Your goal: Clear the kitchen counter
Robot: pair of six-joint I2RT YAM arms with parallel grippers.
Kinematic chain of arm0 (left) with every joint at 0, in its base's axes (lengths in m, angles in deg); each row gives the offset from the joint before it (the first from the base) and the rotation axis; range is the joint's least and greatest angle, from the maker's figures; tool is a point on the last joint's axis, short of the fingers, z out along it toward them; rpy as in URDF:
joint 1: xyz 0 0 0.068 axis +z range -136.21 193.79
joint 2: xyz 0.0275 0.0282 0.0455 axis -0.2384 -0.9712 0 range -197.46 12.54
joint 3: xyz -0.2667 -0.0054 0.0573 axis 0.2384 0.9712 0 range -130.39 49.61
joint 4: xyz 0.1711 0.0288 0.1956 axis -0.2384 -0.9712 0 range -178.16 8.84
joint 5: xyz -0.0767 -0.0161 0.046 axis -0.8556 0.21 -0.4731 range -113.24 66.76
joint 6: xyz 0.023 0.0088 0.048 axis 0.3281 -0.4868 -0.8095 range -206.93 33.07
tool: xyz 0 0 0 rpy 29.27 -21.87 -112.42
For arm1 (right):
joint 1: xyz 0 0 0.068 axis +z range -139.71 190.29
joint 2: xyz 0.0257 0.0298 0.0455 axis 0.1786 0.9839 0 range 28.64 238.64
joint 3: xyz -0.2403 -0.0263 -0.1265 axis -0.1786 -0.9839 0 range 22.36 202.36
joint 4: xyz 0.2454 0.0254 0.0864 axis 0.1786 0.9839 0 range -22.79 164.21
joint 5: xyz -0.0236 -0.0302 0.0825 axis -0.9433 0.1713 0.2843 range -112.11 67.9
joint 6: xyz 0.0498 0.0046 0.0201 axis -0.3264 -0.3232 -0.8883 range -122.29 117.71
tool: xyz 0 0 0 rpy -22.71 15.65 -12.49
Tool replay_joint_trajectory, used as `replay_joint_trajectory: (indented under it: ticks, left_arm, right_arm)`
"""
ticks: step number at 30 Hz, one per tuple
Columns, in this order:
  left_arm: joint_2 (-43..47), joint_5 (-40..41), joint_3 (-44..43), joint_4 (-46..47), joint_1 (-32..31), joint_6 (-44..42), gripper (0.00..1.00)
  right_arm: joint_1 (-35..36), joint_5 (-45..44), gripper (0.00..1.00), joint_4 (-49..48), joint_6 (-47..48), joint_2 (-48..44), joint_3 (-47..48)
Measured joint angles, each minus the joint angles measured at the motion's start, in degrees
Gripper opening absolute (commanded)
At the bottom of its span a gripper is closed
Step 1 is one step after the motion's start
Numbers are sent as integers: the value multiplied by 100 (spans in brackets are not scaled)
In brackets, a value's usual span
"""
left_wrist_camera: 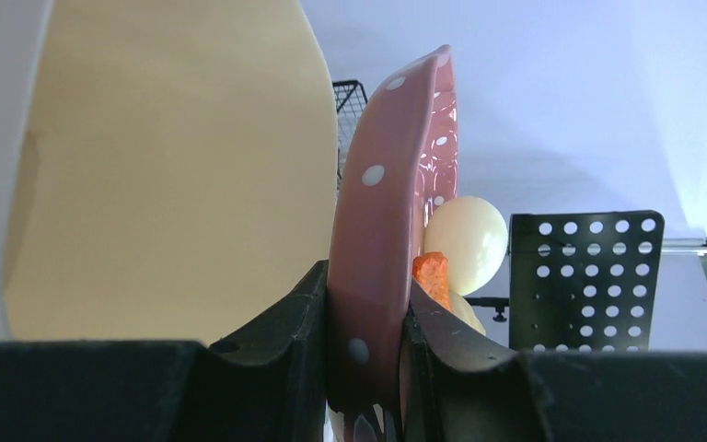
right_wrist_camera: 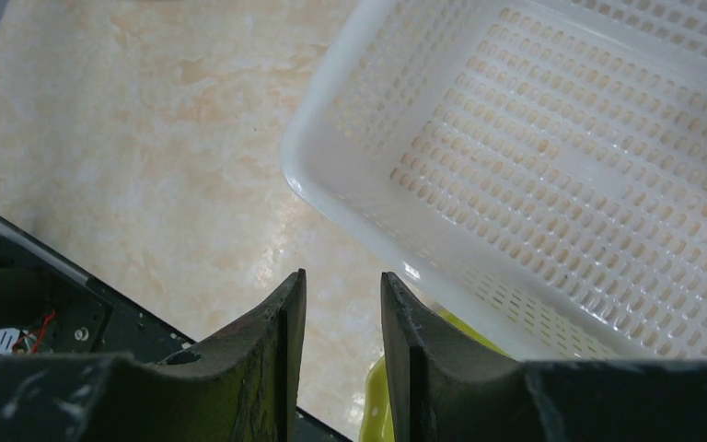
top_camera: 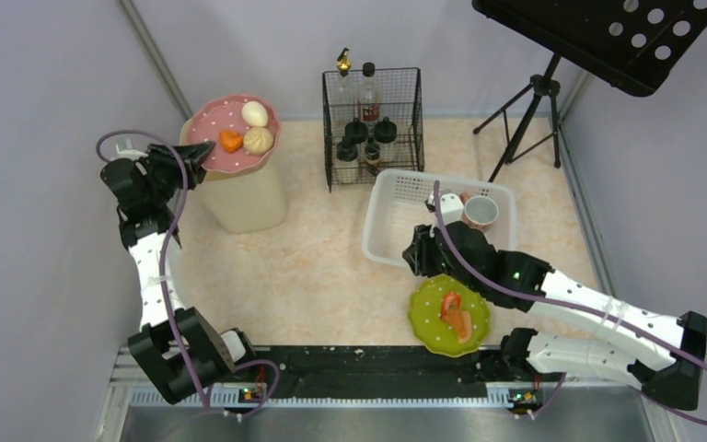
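The beige-pink marbled kitchen counter (top_camera: 313,267) also shows in the right wrist view (right_wrist_camera: 147,138). My left gripper (top_camera: 198,152) (left_wrist_camera: 365,281) is shut on the rim of a pink white-dotted plate (top_camera: 214,124) (left_wrist_camera: 396,166) and holds it over a beige bin (top_camera: 244,198) (left_wrist_camera: 166,157). The plate carries a white ball (top_camera: 254,113), an orange piece (top_camera: 231,141) and a beige bun (top_camera: 259,140). My right gripper (top_camera: 416,253) (right_wrist_camera: 342,281) is open and empty, above the near-left rim of a white basket (top_camera: 396,214) (right_wrist_camera: 331,184) and a green plate (top_camera: 428,322) (right_wrist_camera: 382,405).
The green plate holds red-orange slices (top_camera: 456,316). One cup sits in the basket's far right corner. A black wire rack with bottles (top_camera: 371,124) stands at the back. A black stand's tripod (top_camera: 534,110) is at the back right. A black rail runs along the front.
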Motion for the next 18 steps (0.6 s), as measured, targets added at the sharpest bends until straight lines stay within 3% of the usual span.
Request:
replay_joint_trajectory:
  ticks: [8, 18]
  left_arm:
    - [0, 251, -511, -566, 273, -566, 0]
    - [101, 1147, -1034, -2033, 660, -1473, 0]
  right_arm:
    - [-13, 319, 34, -140, 48, 37, -227]
    - [-17, 616, 34, -249, 203, 37, -232]
